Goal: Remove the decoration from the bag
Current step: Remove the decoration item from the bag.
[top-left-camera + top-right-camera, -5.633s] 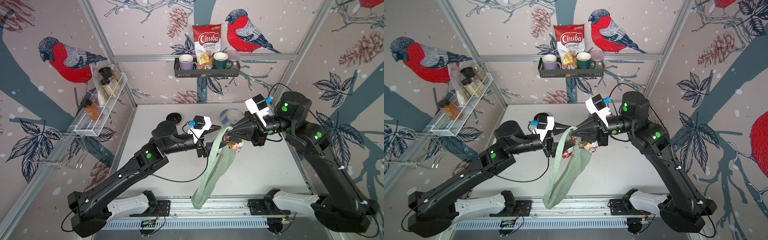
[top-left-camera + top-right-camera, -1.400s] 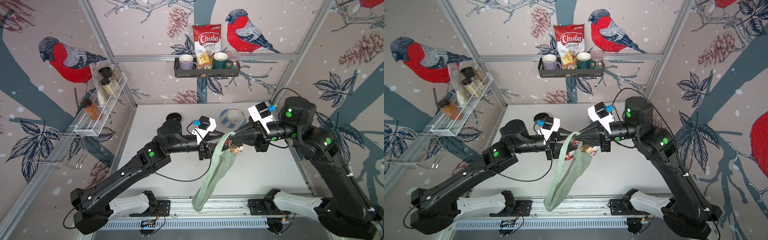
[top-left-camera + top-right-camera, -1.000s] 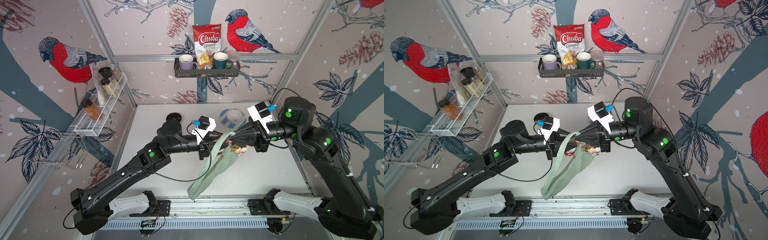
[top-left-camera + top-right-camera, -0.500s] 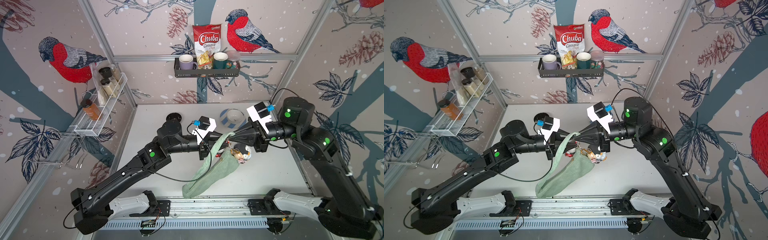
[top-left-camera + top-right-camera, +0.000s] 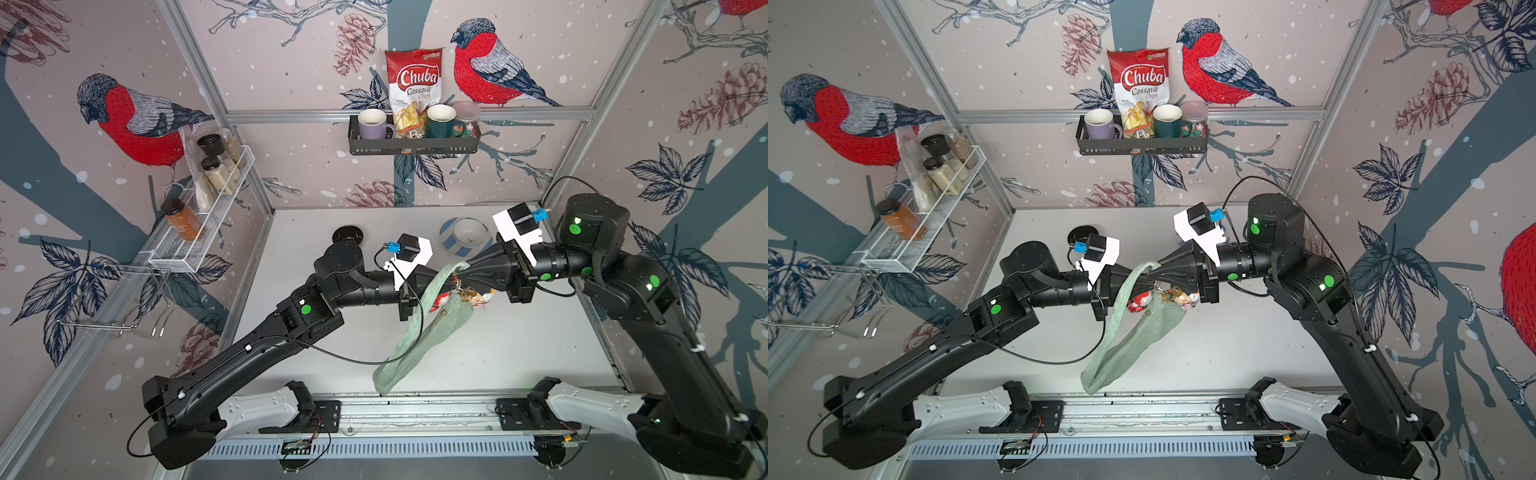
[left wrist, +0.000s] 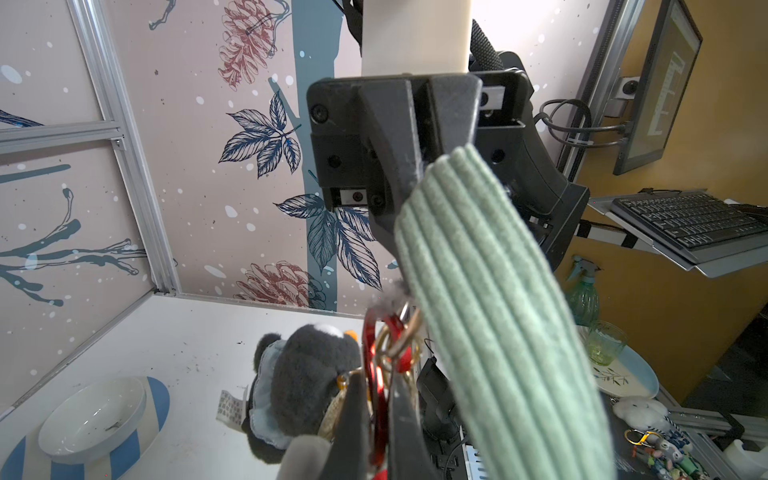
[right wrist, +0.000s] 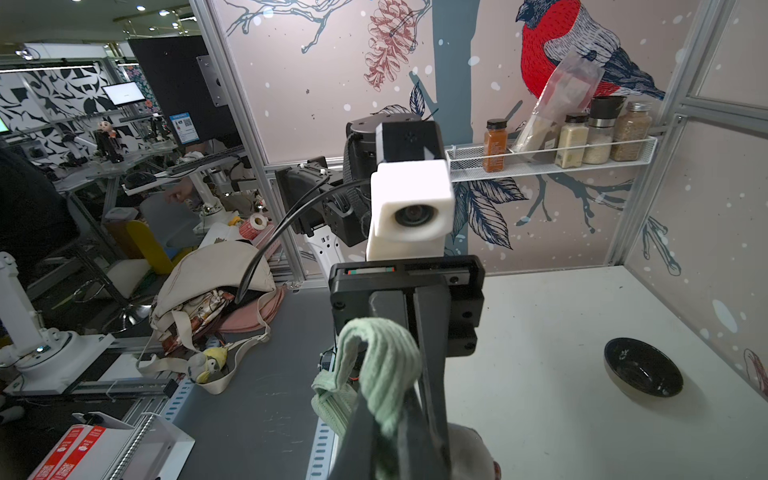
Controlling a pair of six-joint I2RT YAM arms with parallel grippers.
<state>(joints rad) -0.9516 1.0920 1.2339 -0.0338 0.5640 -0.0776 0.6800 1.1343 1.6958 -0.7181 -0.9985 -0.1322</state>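
The green ribbed bag (image 5: 432,332) (image 5: 1142,328) hangs in the air by its strap (image 7: 382,365) (image 6: 490,311), which loops over my right gripper (image 5: 457,274) (image 5: 1152,274) (image 7: 395,440), shut on it. The decoration (image 5: 473,295) (image 5: 1179,297) is a grey plush toy (image 6: 307,374) on gold rings with a red clip (image 6: 372,374), and it dangles at the bag's top end. My left gripper (image 5: 444,286) (image 5: 1144,284) (image 6: 378,419) faces the right one tip to tip, its jaws shut on the red clip.
A blue-striped bowl (image 5: 465,235) (image 6: 95,415) and a black bowl (image 5: 347,235) (image 7: 642,368) sit at the back of the table. The back wall carries a shelf (image 5: 411,145) with mugs and a chips packet. A wire spice rack (image 5: 199,232) hangs on the left wall.
My left gripper's jaws have closed on the decoration's red clip. The bag's lower end swung out to the left and has partly settled. The plush toy shifted slightly to the right.
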